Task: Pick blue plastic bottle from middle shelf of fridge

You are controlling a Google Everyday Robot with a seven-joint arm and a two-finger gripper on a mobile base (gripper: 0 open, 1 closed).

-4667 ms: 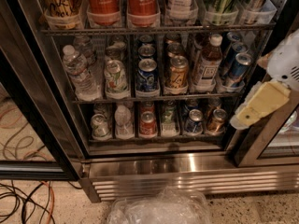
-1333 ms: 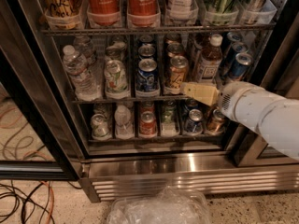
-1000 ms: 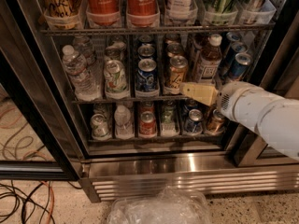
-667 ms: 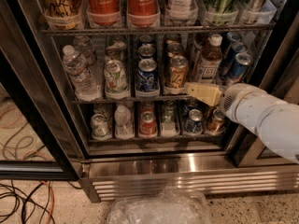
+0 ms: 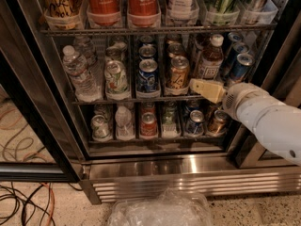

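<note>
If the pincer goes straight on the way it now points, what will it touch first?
Probably the gold can on the middle shelf; the pincer, below the white-capped bottle, points left at it. Depth is unclear.

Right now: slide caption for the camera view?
Cream gripper at base of white-capped amber plastic bottle on middle wire shelf of fridge.

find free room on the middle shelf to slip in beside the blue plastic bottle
Every lane of the middle shelf is full, the blue plastic bottle flanked by a gold can and blue cans. Only the open front is free, where the end effector sits below the bottle.
</note>
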